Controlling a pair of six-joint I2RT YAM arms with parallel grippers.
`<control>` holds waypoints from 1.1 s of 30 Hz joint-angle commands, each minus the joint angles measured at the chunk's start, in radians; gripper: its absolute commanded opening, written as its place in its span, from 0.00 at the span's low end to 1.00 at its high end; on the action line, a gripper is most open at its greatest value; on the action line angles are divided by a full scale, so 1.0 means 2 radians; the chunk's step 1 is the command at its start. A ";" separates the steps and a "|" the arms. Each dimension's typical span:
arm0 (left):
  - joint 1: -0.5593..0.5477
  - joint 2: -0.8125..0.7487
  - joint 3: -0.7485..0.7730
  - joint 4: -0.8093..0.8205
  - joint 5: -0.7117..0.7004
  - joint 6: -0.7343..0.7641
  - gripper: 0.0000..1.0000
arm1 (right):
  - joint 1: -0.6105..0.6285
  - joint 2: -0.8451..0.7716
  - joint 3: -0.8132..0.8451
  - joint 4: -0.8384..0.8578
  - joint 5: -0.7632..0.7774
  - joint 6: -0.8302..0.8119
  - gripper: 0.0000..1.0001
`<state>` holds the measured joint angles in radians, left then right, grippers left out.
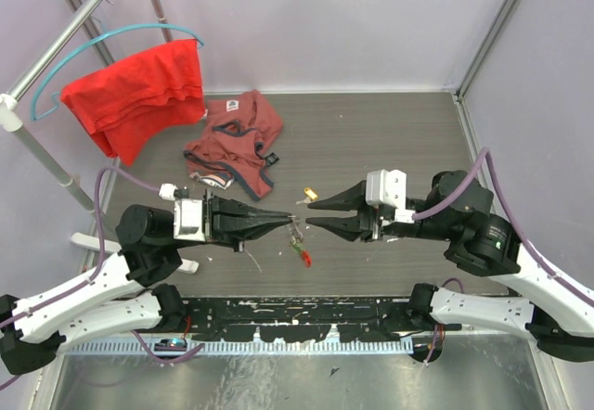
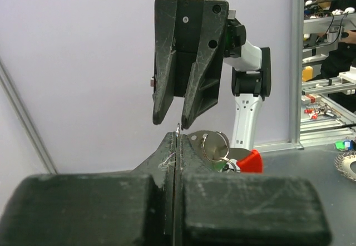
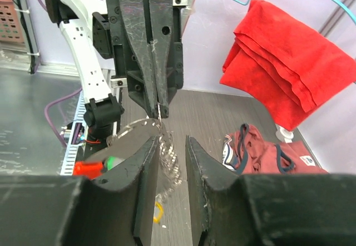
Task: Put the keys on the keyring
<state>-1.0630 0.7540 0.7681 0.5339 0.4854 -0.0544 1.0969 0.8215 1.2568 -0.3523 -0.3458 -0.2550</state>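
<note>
**Lavender Booth, Grey Counter**

Plain lavender walls (image 1: pixel 325 20) closed the space on three sides, evenly lit and without windows. A grey wood-grain counter (image 1: pixel 390 141) filled the floor of the booth, with a bare steel sheet (image 1: pixel 278 382) along its near edge. A metal clothes rail (image 1: pixel 58 41) slanted across the left corner, carrying a teal hanger (image 1: pixel 111 34) draped with a bright red cloth (image 1: pixel 139 95). A faded red garment (image 1: pixel 237 141) lay crumpled on the counter near the back wall. A slim metal post (image 1: pixel 497 25) stood in the right rear corner.

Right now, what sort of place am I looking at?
Likely a robotics lab cell: two robot arms bolted to a walled table, a clothes rail with red cloth, and equipment racks beyond.
</note>
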 commanded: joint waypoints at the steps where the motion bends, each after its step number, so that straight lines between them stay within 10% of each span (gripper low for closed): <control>1: -0.002 0.002 0.000 0.054 -0.001 -0.015 0.00 | 0.001 0.013 0.009 0.043 -0.034 0.004 0.31; 16: -0.002 0.009 0.008 0.045 0.007 -0.016 0.00 | 0.001 0.022 0.014 0.051 -0.050 0.004 0.23; 24: -0.002 0.010 0.012 0.039 0.009 -0.015 0.00 | 0.001 0.024 0.017 0.043 -0.047 0.005 0.01; 33: -0.002 0.010 0.086 -0.166 0.039 0.058 0.22 | 0.001 0.047 0.072 -0.060 -0.039 -0.023 0.01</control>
<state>-1.0630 0.7837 0.8616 0.3958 0.5346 -0.0269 1.0969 0.8963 1.3182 -0.4042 -0.4351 -0.2646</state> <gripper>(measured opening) 0.195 0.033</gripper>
